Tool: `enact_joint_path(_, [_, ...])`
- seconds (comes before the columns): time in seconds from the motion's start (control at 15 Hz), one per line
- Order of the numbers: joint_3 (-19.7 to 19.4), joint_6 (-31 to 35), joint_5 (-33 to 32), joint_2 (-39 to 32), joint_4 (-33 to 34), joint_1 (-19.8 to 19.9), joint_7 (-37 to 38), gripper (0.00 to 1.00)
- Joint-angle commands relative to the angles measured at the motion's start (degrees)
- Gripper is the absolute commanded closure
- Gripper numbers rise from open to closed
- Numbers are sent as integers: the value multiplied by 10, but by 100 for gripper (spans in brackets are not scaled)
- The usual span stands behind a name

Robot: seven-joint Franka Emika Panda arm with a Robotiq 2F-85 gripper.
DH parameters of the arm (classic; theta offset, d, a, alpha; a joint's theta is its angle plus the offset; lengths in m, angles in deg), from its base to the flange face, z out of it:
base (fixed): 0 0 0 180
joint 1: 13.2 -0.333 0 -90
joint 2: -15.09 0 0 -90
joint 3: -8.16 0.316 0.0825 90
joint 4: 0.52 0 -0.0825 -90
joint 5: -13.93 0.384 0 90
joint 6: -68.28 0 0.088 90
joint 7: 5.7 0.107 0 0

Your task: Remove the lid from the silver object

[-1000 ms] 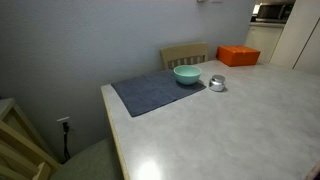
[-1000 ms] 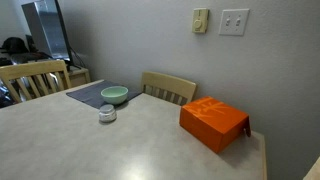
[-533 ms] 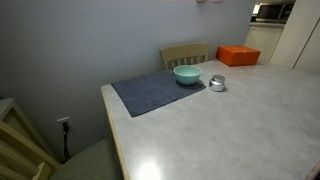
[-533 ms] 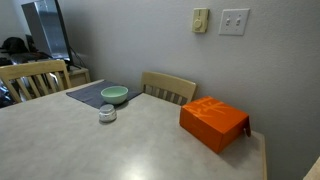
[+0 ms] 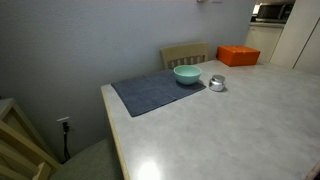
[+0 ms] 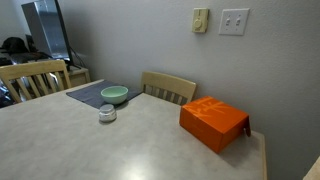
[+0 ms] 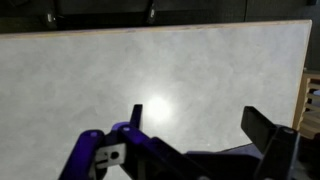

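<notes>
The small silver pot (image 5: pixel 217 84) stands on the pale table with its round silver lid (image 5: pixel 217 79) on top, just beside the teal bowl. It also shows in an exterior view (image 6: pixel 107 115), with the lid (image 6: pixel 107 110) closed on it. My gripper (image 7: pixel 195 125) shows only in the wrist view. Its two dark fingers are spread wide with nothing between them, above bare tabletop. The pot and lid are out of the wrist view. The arm does not show in either exterior view.
A teal bowl (image 5: pixel 187 74) sits on a grey-blue mat (image 5: pixel 155 92); the bowl (image 6: pixel 114 95) also shows in the other exterior view. An orange box (image 5: pixel 238 56) (image 6: pixel 213 123) lies near a table corner. A wooden chair (image 6: pixel 168 88) stands against the table's edge.
</notes>
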Motion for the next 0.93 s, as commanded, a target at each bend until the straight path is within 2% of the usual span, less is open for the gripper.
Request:
enact_joint_path(0.0, [26,36,5,-140,73,-11,5,0])
enact_joint_path(0.27, [50,85,-27,-274,152,-10,22,0])
enact_joint_path(0.47, [41,120,-23,-375,219,-12,-11,0])
enact_joint_path(0.53, [36,94,-18,-409,249,-8,-3,0])
enact_joint_path(0.6, [44,114,-20,-339,187,-13,8,0])
enact_joint_path(0.73, [40,113,-20,-392,225,-11,8,0])
enact_joint_path(0.87, [38,111,-20,-412,240,-10,8,0])
